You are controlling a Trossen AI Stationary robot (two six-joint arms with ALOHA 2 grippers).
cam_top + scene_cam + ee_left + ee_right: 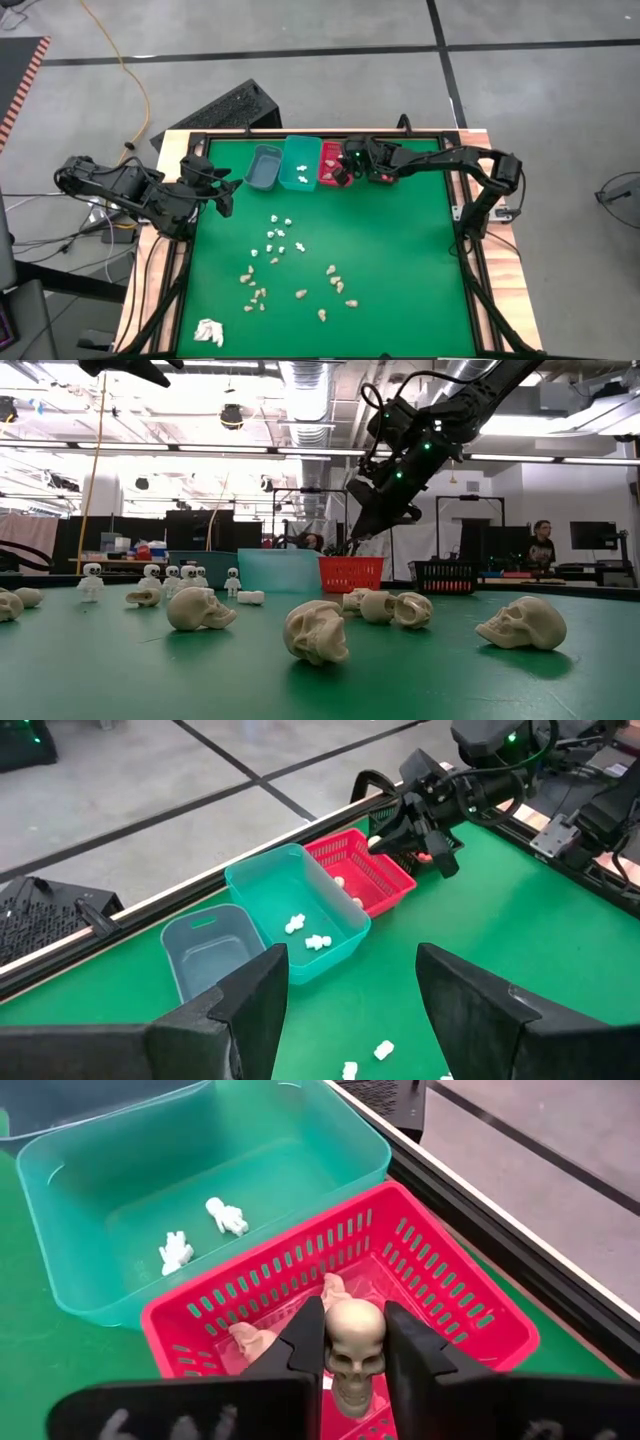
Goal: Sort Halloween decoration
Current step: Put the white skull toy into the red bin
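Observation:
My right gripper [355,1365] is opening around a pale beige skull [355,1338] just above the red basket [440,1280]; it also shows in the high view [342,172] and the low view [362,530]. Two more beige pieces [255,1342] lie in the red basket. Two white skeleton figures [200,1235] lie in the teal bin [120,1170]. White figures [279,236] and beige skulls [256,290] lie scattered on the green mat [400,260]. My left gripper [350,1010] is open and empty above the mat's far left [226,192]. My right gripper has the skull between its two fingers. The fingers slant down from the table's right side. The skull is lifted clear over the red basket, its face turned toward the wrist camera.
A grey-blue bin [263,167] stands left of the teal bin [300,162] at the mat's far edge, and a dark bin [443,574] right of the red one. A white papery wad [208,332] lies at the near left. A black frame [470,250] borders the mat.

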